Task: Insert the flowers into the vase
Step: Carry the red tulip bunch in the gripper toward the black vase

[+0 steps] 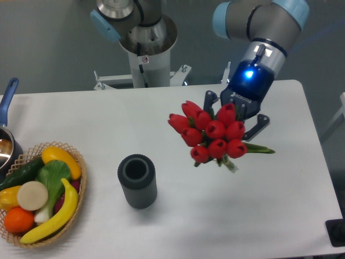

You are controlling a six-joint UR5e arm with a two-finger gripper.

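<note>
1. Above the worktop (178, 216), right of centre, the flowers (211, 132) are carried clear of the surface; no part of the bunch is seen touching the worktop.
2. Red buds are turned toward the camera; green leaf tips stick out to the right and below the bunch. The stems are mostly hidden behind the buds.
3. The vase (137, 180) is seen upright on the worktop, to the lower left of the bunch and well apart from it. Its round opening is unobstructed, with nothing visible inside.
4. Progress, as judged: the bunch is picked up and in the air; insertion is not yet done. Left to do: bringing the bunch over the opening, turning the stems downward, lowering them in, releasing.
5. The gripper (233, 116) is noted just behind the buds, with its jaws clamped on the flowers; dark finger links show on either side of the bunch.
6. Arm pose: the wrist reaches in from the upper right, tilted down and to the left, a blue light showing on the gripper body.
7. A wicker basket (81, 178) of fruit and vegetables sits at the left edge, near the vase but apart from it; it is not part of the task.
</note>
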